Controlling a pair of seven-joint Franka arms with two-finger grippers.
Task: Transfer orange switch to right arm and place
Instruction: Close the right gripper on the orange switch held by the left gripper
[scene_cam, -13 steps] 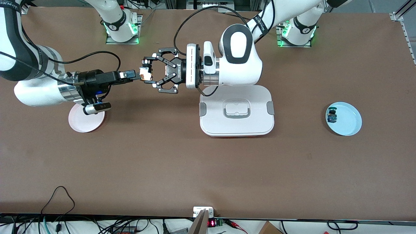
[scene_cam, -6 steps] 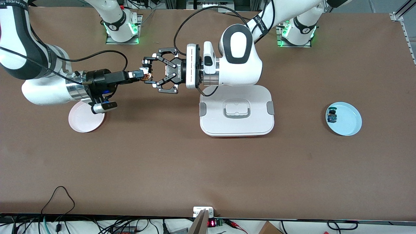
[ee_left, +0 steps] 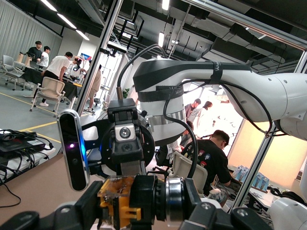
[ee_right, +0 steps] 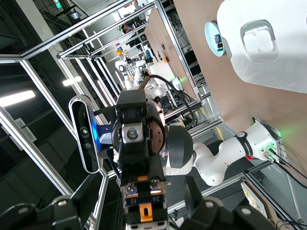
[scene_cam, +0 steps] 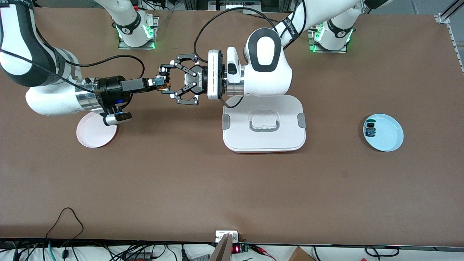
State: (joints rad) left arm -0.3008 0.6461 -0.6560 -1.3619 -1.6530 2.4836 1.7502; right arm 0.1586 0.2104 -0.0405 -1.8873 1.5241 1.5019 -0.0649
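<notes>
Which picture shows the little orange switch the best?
The left wrist view: the orange switch fills the bottom, orange block and black barrel clear. The right wrist view shows only its end. The front view shows a tiny speck between the left tool and right tool.

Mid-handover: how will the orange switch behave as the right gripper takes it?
The orange switch, shut in the left gripper, looks rigid, so probably won't flex. Tiny, so likely light. Its round black part might pivot between the right gripper's fingers.

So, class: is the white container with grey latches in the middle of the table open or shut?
Shut. In the front view the white container has its lid lying flat on the base, with a grey latch at each end.
</notes>
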